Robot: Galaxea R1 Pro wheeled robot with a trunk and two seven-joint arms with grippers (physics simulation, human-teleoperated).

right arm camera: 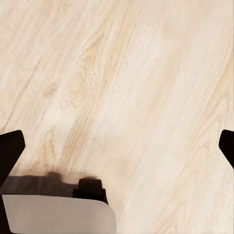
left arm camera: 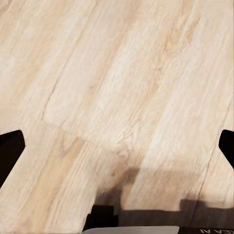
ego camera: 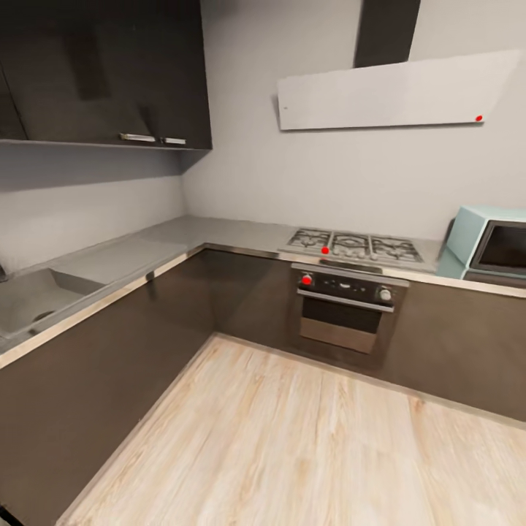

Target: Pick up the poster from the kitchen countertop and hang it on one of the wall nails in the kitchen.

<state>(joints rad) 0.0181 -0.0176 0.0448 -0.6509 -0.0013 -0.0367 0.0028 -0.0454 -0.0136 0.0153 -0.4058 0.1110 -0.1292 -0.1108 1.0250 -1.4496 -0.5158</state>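
You are facing the inside corner of the kitchen countertop [ego camera: 219, 235], a grey L-shaped worktop with a shiny front edge over dark cabinets. Take the oven [ego camera: 345, 307] as your landmark: it sits under the far run of the worktop, with a gas hob [ego camera: 354, 245] directly above it and a slanted white extractor hood [ego camera: 394, 91] higher on the wall. Right of the oven, a pale teal microwave [ego camera: 488, 247] stands on the worktop. Left of the oven, around the corner, a square sink [ego camera: 33, 298] is set into the worktop, with dark wall cupboards [ego camera: 102, 69] above. No poster lies on the stretch of worktop in front of you.

Light wooden floor [ego camera: 292, 446] spreads in front of the oven. Both wrist cameras look down at those planks. The left gripper [left arm camera: 117, 151] and right gripper [right arm camera: 117, 151] each stand wide apart, dark fingertips at the frame edges, holding nothing.
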